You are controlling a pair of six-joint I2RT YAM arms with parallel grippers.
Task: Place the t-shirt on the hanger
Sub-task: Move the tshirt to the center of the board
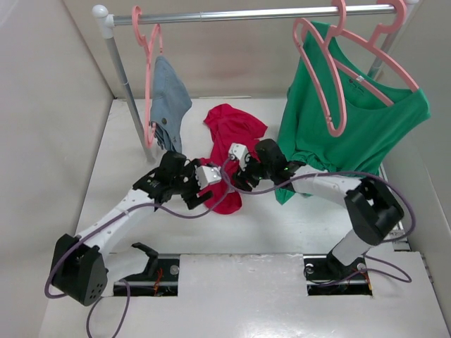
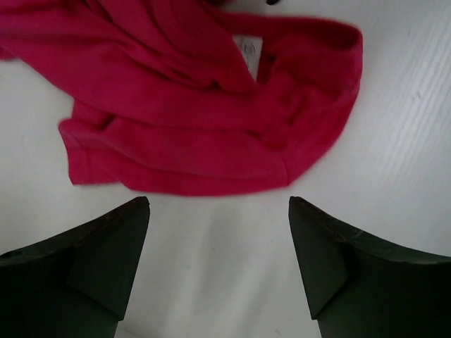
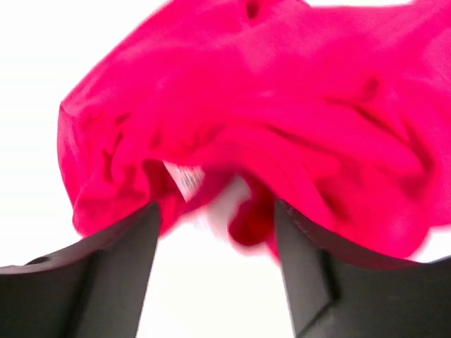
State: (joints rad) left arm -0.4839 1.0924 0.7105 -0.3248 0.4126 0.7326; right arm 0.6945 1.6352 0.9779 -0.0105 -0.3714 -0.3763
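Left gripper [image 2: 218,204]: your fingers stand wide apart with nothing between them, just short of the t-shirt [image 2: 197,134].
Right gripper [image 3: 215,208]: spread as well and holding nothing; the red cloth sits at its tips, but blur hides whether they touch.
T-shirt: crumpled on the table [image 1: 317,218], white neck label showing.
Hanger [image 1: 337,131]: hooked on the rail [image 1: 246,14], apparently bare, in front of the green top [image 1: 366,127], well apart from your t-shirt.
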